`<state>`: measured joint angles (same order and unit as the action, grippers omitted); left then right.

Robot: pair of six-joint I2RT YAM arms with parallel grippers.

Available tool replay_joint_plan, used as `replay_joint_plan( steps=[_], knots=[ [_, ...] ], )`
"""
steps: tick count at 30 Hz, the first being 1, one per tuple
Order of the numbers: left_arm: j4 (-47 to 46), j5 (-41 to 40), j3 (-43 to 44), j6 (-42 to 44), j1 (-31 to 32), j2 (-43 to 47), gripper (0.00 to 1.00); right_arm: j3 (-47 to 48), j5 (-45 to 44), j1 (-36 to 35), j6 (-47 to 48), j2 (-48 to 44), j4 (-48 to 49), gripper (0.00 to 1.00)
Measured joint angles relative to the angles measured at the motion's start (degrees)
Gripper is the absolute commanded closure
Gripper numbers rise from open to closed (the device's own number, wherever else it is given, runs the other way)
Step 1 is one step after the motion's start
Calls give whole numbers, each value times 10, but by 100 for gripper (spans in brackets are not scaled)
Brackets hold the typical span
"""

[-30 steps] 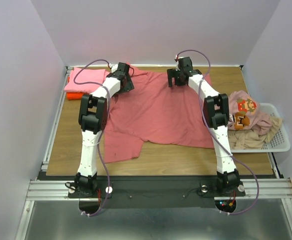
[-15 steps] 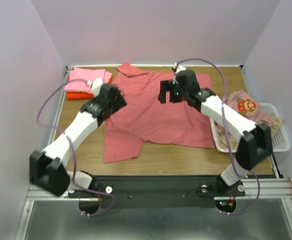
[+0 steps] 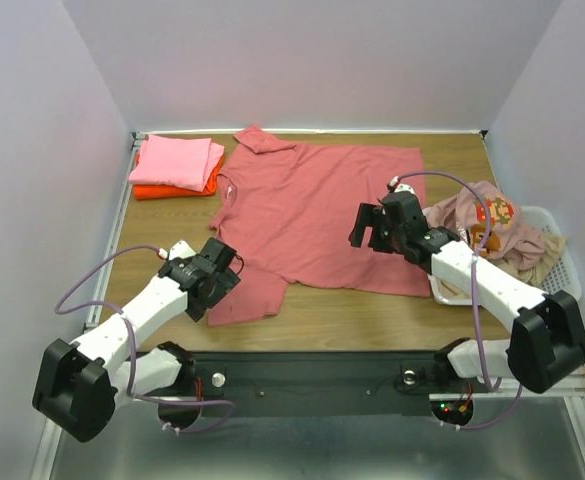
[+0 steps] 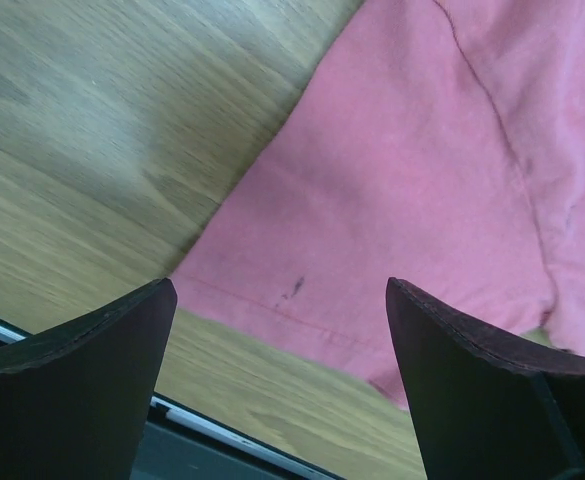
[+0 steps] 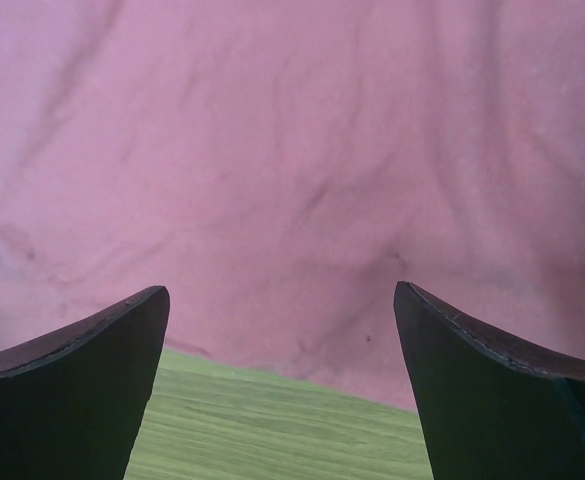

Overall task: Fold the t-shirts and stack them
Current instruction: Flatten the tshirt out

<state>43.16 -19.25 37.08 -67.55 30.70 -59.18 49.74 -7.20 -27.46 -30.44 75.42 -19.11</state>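
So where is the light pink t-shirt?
Top view, far left corner: the light pink t-shirt lies on the orange t-shirt, beside the rose-red t-shirt.

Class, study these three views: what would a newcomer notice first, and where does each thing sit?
The large dusty rose-red t-shirt lies spread flat across the middle of the wooden table. Both arms hang over its near edge, the left hand and right hand open and empty. A folded light pink t-shirt lies on a folded bright orange t-shirt in the far left corner.
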Motion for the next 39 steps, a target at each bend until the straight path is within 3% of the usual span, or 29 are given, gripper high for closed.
replay_joint_plan(
  steps=[11,24,31,33,34,36,39],
  knots=[
    [-23,24,16,-61,12,-98,2,0,-23,0,-15,-30,12,0],
    [-36,57,-24,-115,15,-108,2,-1,-31,0,-15,-30,12,0],
    [-18,56,-9,-111,15,-138,26,-2,-36,0,-15,-23,13,0],
    [-12,54,-9,-112,15,-138,42,-10,-38,0,-16,-22,16,0],
    [-10,53,-9,-111,15,-138,68,-12,-38,0,-16,-22,15,0],
    [-8,53,-9,-112,15,-138,100,-20,-40,0,-18,-22,14,0],
    [-12,54,-9,-115,15,-138,100,-27,-45,0,-28,-22,14,0]
  ],
)
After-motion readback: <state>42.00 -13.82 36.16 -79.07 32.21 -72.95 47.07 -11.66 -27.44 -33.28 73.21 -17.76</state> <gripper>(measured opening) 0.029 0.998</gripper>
